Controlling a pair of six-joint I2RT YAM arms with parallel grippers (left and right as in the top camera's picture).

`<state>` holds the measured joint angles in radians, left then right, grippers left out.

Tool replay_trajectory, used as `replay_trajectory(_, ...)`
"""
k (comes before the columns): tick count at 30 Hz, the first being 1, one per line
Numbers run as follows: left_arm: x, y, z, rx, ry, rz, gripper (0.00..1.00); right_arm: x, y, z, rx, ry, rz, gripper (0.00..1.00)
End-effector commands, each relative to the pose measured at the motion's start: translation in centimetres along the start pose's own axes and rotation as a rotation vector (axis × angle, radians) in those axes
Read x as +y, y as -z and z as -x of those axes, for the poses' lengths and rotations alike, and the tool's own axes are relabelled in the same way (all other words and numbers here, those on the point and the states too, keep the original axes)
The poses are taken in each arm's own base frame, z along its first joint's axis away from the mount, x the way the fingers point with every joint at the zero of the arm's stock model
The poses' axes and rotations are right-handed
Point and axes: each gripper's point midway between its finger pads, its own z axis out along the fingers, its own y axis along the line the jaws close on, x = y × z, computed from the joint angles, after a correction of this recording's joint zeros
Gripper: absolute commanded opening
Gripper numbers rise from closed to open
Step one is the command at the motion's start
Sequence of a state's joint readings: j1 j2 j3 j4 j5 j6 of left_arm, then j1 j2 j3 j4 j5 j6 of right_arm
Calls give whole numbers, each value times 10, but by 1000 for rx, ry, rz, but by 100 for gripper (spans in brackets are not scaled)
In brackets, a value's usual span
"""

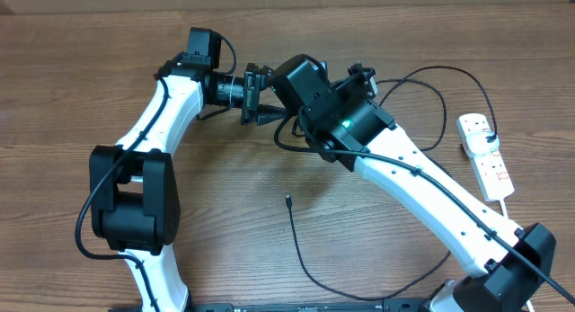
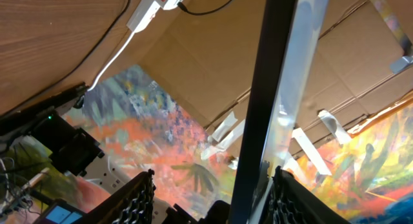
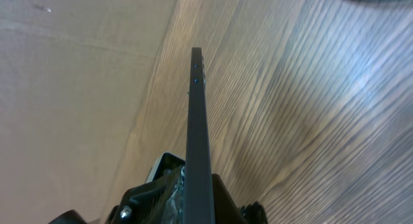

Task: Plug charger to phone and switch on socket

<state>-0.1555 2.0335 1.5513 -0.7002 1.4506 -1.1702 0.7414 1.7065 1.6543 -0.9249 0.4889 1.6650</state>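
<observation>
Right gripper [image 3: 197, 193] is clamped on the slim rectangular smartphone [image 3: 198, 121], which is held edge-on over the far centre of the brown wooden table [image 1: 81, 69]. Left gripper [image 2: 213, 188] stands half open around the same phone, one finger [image 2: 293, 198] just beside it. The thin black charger cable [image 1: 297, 238] lies near centre, its connector [image 1: 287, 201] free on the wood. The white oblong power strip [image 1: 485, 157] sits at right.

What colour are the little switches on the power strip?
Red. The switches on the white socket show best in the overhead view.
</observation>
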Motion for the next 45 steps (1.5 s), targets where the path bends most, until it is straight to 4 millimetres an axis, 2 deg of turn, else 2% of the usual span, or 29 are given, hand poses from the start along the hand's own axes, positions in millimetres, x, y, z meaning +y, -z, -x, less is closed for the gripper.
replay_trajectory(1, -9, 0, -8, 35, 0, -15, 49, 17, 15, -2, 45, -122, 51, 5)
replay_trajectory(6, -10, 0, -10, 49, 0, -20, 45, 11, 15, -7, 74, -195, 22, 7)
replay_trajectory(18, -11, 0, -14, 68, 0, -28, 24, 13, 16, -15, 120, -199, 20, 7)
replay_trajectory(33, -11, 0, -14, 68, 0, -28, 12, 13, 16, -19, 143, -199, 16, 8)
replay_trajectory(37, -11, 0, -14, 68, 0, -28, 4, 13, 16, -19, 144, -200, 19, 9)
replay_trajectory(45, -11, 0, -14, 68, 0, -28, 4, 16, 17, -24, 171, -203, 24, 15)
